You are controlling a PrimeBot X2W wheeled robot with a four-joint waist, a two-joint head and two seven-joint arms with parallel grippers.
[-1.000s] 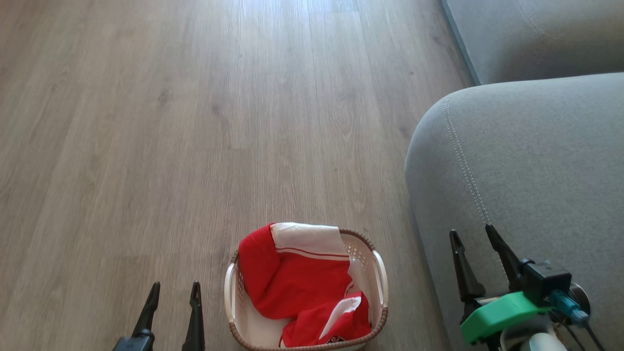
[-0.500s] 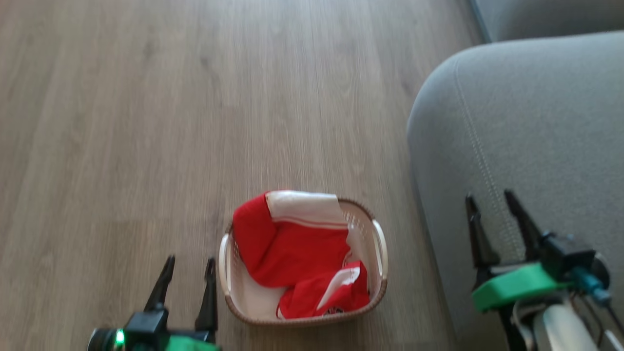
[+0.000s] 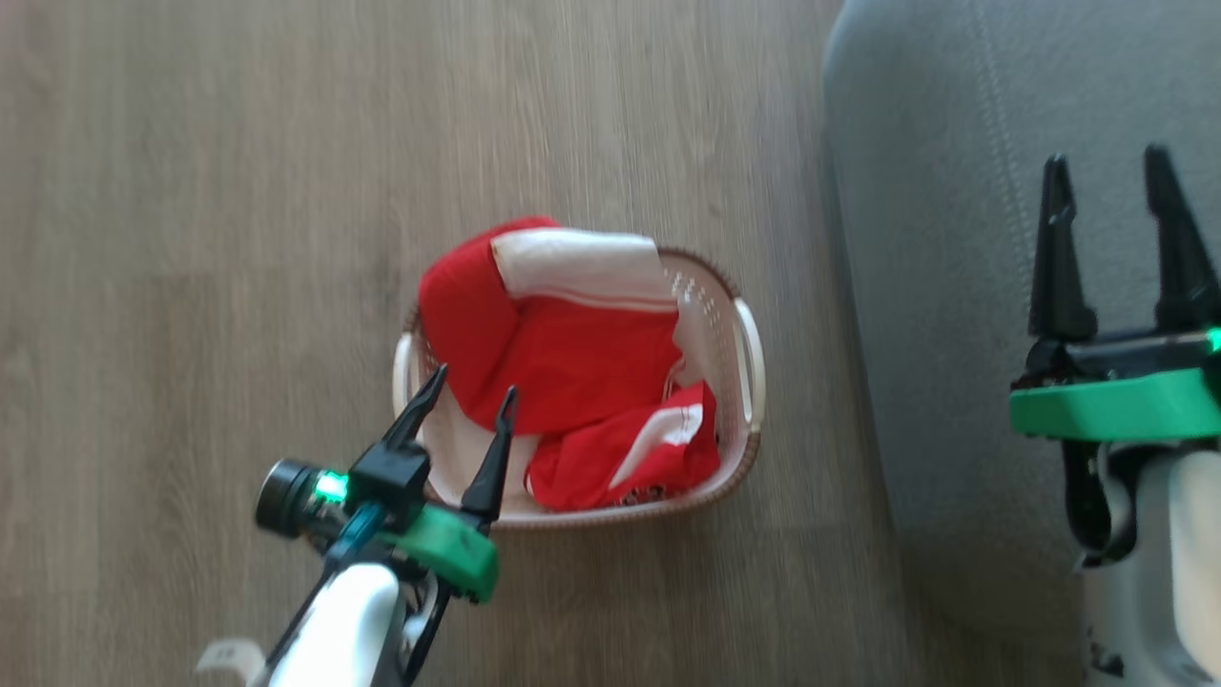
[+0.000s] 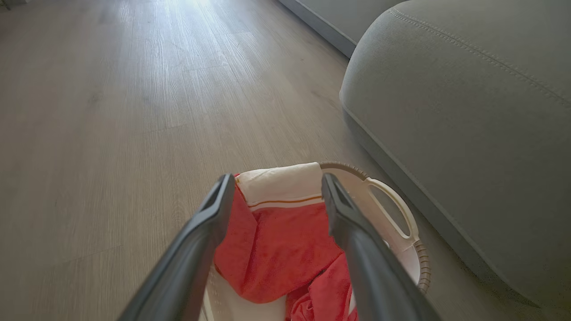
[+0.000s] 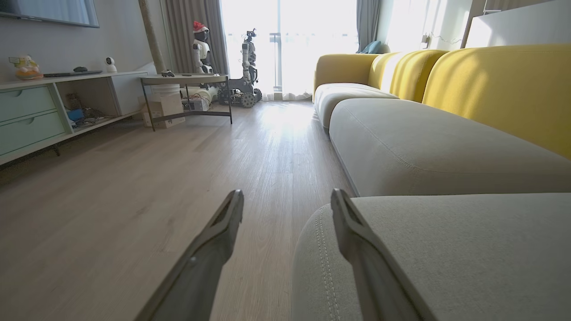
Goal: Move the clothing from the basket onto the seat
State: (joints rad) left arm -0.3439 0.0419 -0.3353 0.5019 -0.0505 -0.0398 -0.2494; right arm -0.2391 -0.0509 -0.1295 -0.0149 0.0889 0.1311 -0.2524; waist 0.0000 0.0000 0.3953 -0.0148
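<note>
Clothing [image 3: 563, 372] in the basket [image 3: 754, 363] bears an emblem [image 3: 641, 496] too blurred to read.

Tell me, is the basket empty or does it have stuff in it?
It has stuff: red and white clothing lies bunched inside the basket.

I see bare floor [image 3: 191, 191] open left of and beyond the basket [image 3: 754, 353]; the seat [image 3: 935, 286] blocks its right, a floor strip between; clothing [image 3: 572, 363] crowds the opening below my left hand [image 3: 477, 382].
</note>
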